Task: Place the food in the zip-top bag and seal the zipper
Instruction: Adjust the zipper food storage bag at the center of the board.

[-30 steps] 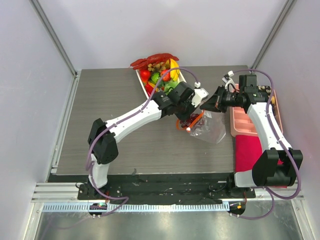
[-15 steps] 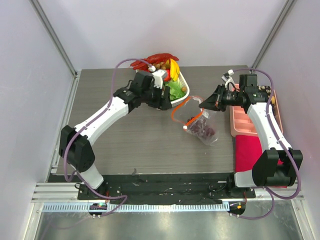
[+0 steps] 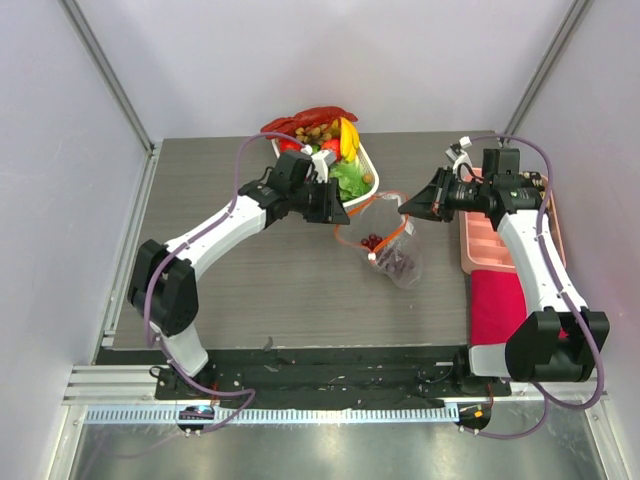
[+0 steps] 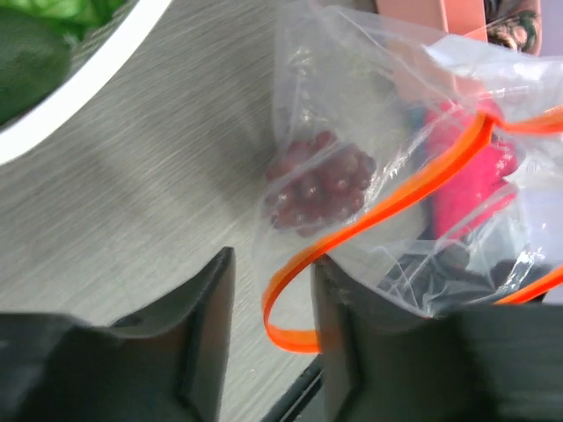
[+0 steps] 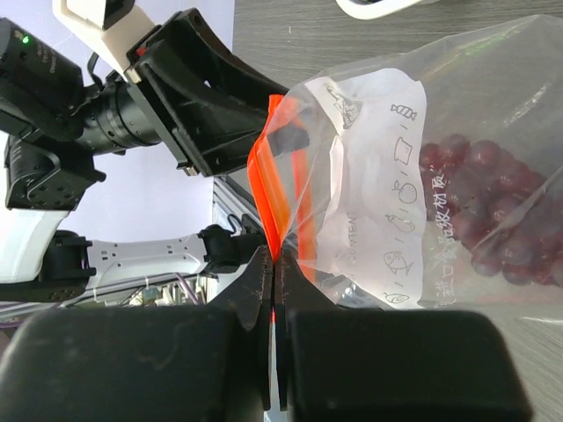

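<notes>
The clear zip-top bag (image 3: 400,262) (image 4: 352,88) (image 5: 369,176) hangs in mid-table with its mouth open. Dark purple grapes (image 3: 402,258) (image 4: 321,185) (image 5: 479,202) lie inside, and a small red piece (image 3: 372,241) shows near the mouth. My right gripper (image 3: 408,208) (image 5: 274,259) is shut on the orange zipper (image 3: 352,215) (image 4: 396,198) (image 5: 264,176) at the bag's right end. My left gripper (image 3: 340,212) (image 4: 271,268) is open at the left end, with a loop of the strip lying between its fingers. More food (image 3: 328,150) is piled in a white tray (image 3: 372,180) (image 4: 79,79).
A pink divided tray (image 3: 490,245) sits at the right edge of the table, with brown snacks (image 3: 540,185) beside it and a magenta cloth (image 3: 495,300) in front. The white food tray stands just behind the left gripper. Grey walls enclose the table.
The left gripper left the bag, swung back to the food tray, then returned to the bag's mouth. It was shut and is now open. The right gripper kept its hold.
</notes>
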Action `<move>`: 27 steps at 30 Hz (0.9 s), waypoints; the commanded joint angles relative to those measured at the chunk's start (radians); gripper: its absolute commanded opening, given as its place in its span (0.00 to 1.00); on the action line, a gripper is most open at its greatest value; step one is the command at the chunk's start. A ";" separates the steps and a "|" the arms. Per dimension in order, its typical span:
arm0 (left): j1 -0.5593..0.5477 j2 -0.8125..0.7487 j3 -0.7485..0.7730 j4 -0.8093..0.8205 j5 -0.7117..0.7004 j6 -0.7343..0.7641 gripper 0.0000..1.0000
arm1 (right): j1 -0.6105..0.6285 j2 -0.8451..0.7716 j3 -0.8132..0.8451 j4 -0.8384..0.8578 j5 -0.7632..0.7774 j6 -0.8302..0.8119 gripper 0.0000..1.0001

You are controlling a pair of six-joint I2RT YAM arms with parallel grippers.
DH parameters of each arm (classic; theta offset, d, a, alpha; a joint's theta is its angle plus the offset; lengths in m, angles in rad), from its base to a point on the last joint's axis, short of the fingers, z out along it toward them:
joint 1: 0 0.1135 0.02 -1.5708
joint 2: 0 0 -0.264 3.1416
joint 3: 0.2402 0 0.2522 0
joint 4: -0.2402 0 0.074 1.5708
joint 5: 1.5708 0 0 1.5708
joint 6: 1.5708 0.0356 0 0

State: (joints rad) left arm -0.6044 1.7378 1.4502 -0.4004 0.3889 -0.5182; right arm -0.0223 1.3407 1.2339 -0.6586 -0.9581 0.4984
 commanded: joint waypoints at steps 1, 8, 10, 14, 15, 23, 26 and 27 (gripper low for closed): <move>0.000 0.008 0.030 0.045 0.114 -0.016 0.23 | 0.002 -0.069 0.007 0.048 -0.025 0.045 0.01; -0.005 0.031 0.252 -0.147 0.073 0.110 0.00 | -0.018 -0.127 -0.025 -0.070 0.106 -0.033 0.01; -0.015 0.058 0.352 -0.210 0.051 0.176 0.05 | -0.037 -0.127 -0.019 -0.137 0.171 -0.089 0.01; -0.005 0.130 0.485 -0.330 0.041 0.282 0.44 | -0.059 -0.118 -0.027 -0.165 0.258 -0.095 0.01; 0.003 0.150 0.498 -0.334 0.063 0.302 0.60 | -0.059 -0.117 -0.034 -0.164 0.277 -0.089 0.01; 0.135 0.218 0.623 -0.356 0.071 0.648 0.87 | -0.064 -0.083 -0.067 -0.138 0.286 -0.081 0.01; 0.170 0.281 0.664 -0.362 -0.061 0.623 0.84 | -0.064 -0.075 -0.062 -0.119 0.268 -0.067 0.01; 0.189 0.292 0.665 -0.347 -0.111 0.583 0.82 | -0.064 -0.074 -0.059 -0.115 0.265 -0.060 0.01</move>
State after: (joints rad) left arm -0.4622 1.9903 2.0563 -0.7311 0.4286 0.0086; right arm -0.0830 1.2648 1.1667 -0.8089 -0.6823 0.4252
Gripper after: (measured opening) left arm 0.849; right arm 0.024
